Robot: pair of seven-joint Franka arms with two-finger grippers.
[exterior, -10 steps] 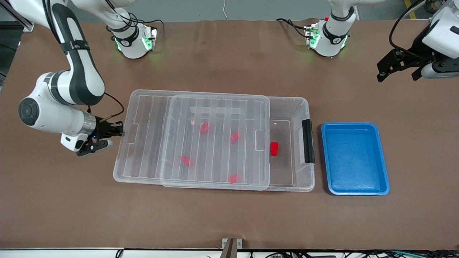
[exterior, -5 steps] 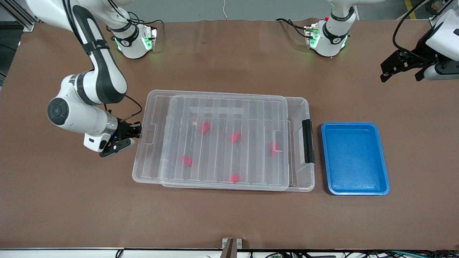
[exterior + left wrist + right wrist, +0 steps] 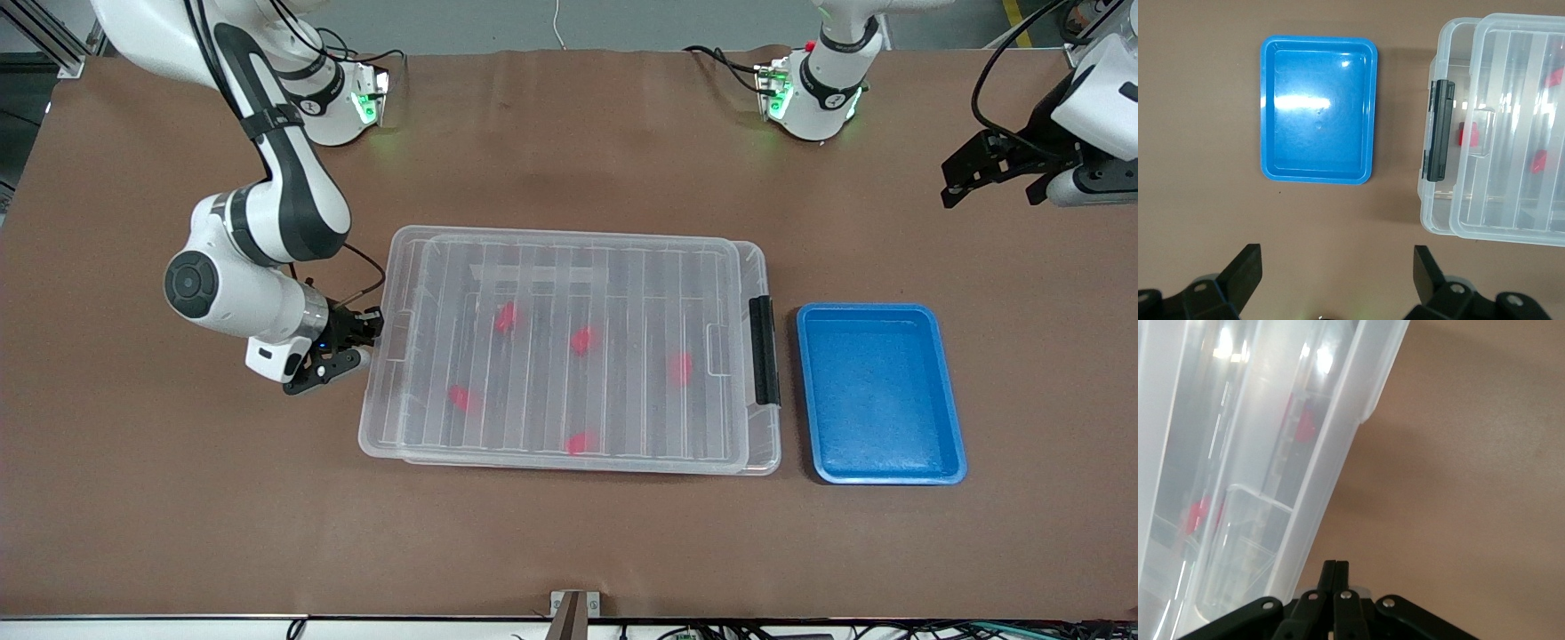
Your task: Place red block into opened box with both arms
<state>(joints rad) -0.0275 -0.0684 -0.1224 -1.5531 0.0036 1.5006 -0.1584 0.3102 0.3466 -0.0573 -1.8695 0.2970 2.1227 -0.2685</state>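
The clear box (image 3: pixel 766 267) lies mid-table with its ribbed lid (image 3: pixel 569 267) drawn almost fully over it. Only a narrow strip shows at the end with the black latch (image 3: pixel 763 349). Several red blocks lie inside under the lid, one (image 3: pixel 680 367) close to the latch and also seen as the red block (image 3: pixel 1468 133). My right gripper (image 3: pixel 372 326) is shut, its tips (image 3: pixel 1335 568) against the lid's short end (image 3: pixel 1338 453) toward the right arm's end of the table. My left gripper (image 3: pixel 994 191) hangs open and empty over bare table at the left arm's end, its fingers (image 3: pixel 1245 273) wide apart.
An empty blue tray (image 3: pixel 880 391) sits beside the box's latch end, toward the left arm's end, and shows as the blue tray (image 3: pixel 1318 110) in the left wrist view. Both arm bases stand along the table's edge farthest from the front camera.
The right gripper has travelled toward the latch end with the lid ahead of it. The lid now covers the red block that lay uncovered. The left gripper barely shifted.
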